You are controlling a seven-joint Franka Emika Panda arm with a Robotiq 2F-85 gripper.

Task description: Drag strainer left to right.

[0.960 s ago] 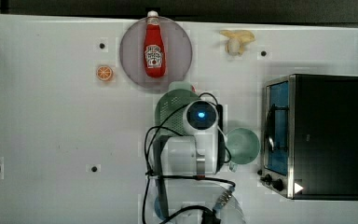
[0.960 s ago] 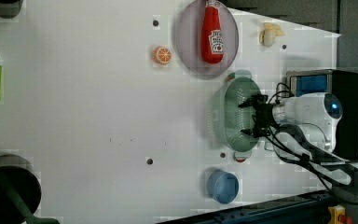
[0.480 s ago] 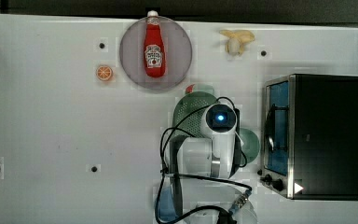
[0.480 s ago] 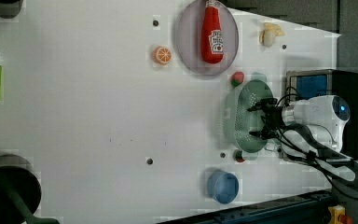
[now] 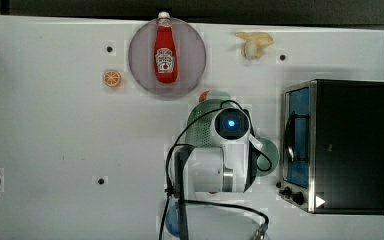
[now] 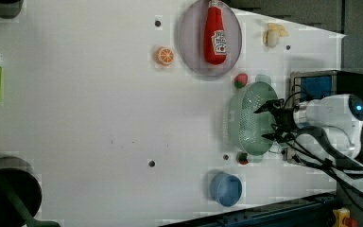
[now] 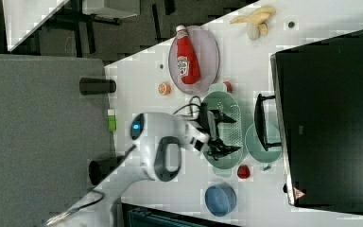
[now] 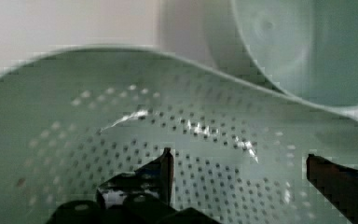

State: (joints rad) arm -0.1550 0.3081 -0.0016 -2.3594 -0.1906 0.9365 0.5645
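Currently the gripper [image 6: 270, 119] stands with its fingers spread wide, inside the bowl of the strainer [image 6: 246, 118]; nothing is clamped between them. The strainer sits on the white table [image 6: 99, 118], at the left view's right, just beside the toaster oven [image 6: 328, 87].

Risks:
- Judged from the wrist view, the fingers [image 8: 163, 172] are clear of the perforated wall. Too high a contact could tip the strainer instead of sliding it.
- The mint-green mug [image 7: 263, 142] lies between strainer and oven in the right view, near or touching the rim. Further travel toward the oven would probably push the mug against the oven door.
- Two small red objects, one [image 6: 240, 80] near each end of the strainer [image 6: 242, 158], could be swept along.
- The cables [image 6: 321, 156] trail close to the rim and may snag.

Room: the table is wide open toward the left view's left; the blue bowl [image 6: 226, 189] and the plate [image 6: 210, 38] with the ketchup bottle [image 6: 216, 33] stand apart to either side.
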